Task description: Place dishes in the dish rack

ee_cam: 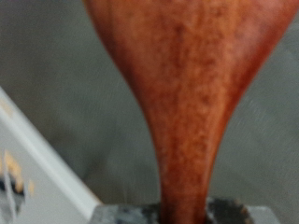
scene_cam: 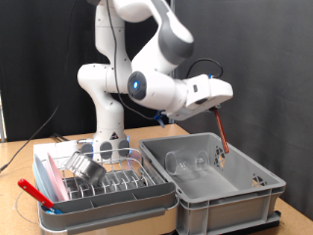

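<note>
My gripper (scene_cam: 217, 111) is shut on the handle of the reddish-brown spoon (scene_cam: 224, 137), which hangs handle-down over the far side of the deep grey crate (scene_cam: 256, 196). In the wrist view the spoon (ee_cam: 187, 84) fills most of the picture, with the dark grey curtain behind it. The dish rack (scene_cam: 147, 201) sits at the exterior view's lower left, beside the crate. A shiny steel bowl (scene_cam: 88, 167) lies tilted on its wire prongs. In the crate lies what looks like the clear glass (scene_cam: 105, 147).
A red-handled utensil (scene_cam: 34, 193) sticks out past the rack's left edge, next to pink and blue flat items (scene_cam: 47, 181). The robot's white base (scene_cam: 108, 122) rises just behind the rack.
</note>
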`<control>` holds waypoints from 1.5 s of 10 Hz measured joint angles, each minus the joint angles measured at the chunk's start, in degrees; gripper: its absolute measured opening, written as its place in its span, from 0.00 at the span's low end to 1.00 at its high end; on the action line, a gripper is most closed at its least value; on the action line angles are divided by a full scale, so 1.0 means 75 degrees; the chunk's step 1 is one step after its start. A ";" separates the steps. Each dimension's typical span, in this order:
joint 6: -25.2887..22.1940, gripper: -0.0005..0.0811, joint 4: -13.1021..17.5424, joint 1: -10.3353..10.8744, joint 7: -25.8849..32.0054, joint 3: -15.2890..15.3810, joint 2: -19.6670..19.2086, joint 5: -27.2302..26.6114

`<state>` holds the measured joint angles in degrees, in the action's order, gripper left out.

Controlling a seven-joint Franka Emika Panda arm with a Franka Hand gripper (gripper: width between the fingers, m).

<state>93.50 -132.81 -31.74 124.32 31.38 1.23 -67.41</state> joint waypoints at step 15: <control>-0.0668 0.10 0.1414 -0.0632 -0.1875 -0.0697 -0.0753 -0.0116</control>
<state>88.49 -122.21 -36.48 110.26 26.16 -4.42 -68.28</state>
